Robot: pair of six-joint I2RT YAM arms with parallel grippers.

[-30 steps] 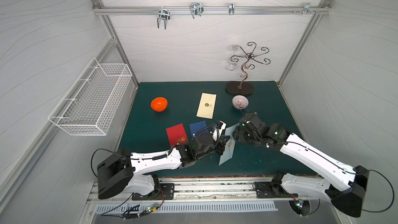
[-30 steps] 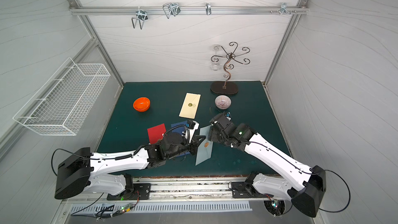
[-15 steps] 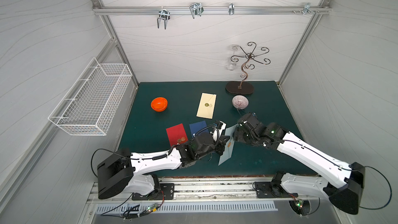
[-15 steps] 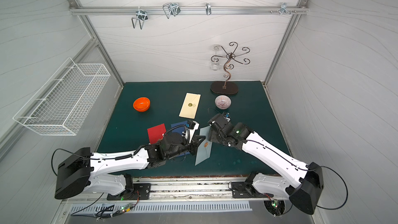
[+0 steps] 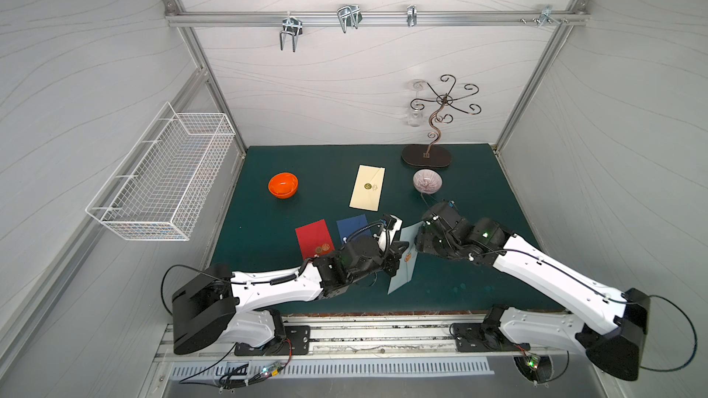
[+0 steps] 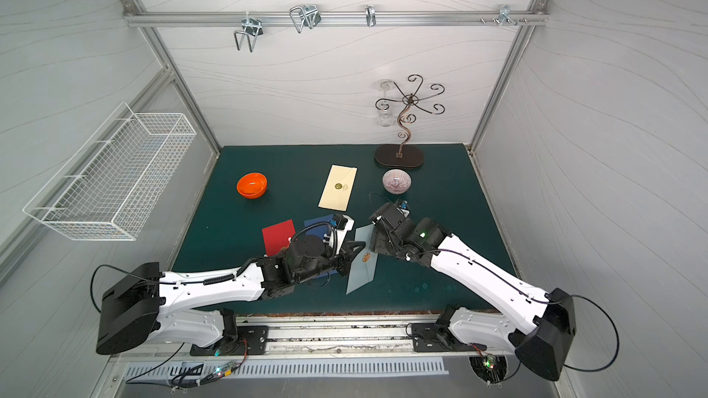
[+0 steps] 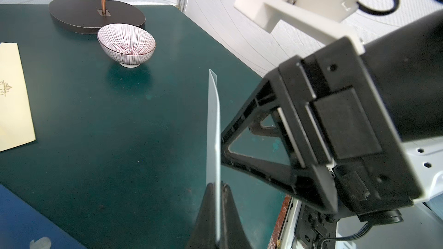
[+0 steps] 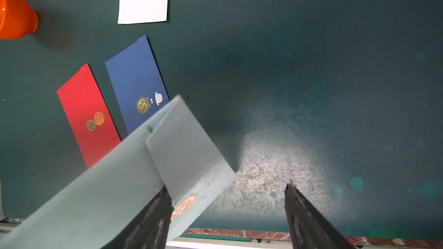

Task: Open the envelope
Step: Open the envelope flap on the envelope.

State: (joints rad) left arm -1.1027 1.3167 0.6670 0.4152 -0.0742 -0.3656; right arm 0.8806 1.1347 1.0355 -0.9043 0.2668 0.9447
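Left fingers: closed tight on one long edge of the pale blue envelope, which is held up on a tilt over the green surface, near its front edge and between the two arms.

Right fingers: spread wide, gripping nothing. One lies in the fold between the envelope body and the flap; the other stands clear in open air.

The flap is lifted away from the body (its copper seal rides on the flap).

The red envelope and navy envelope lie flat nearby. The cream envelope lies farther back.
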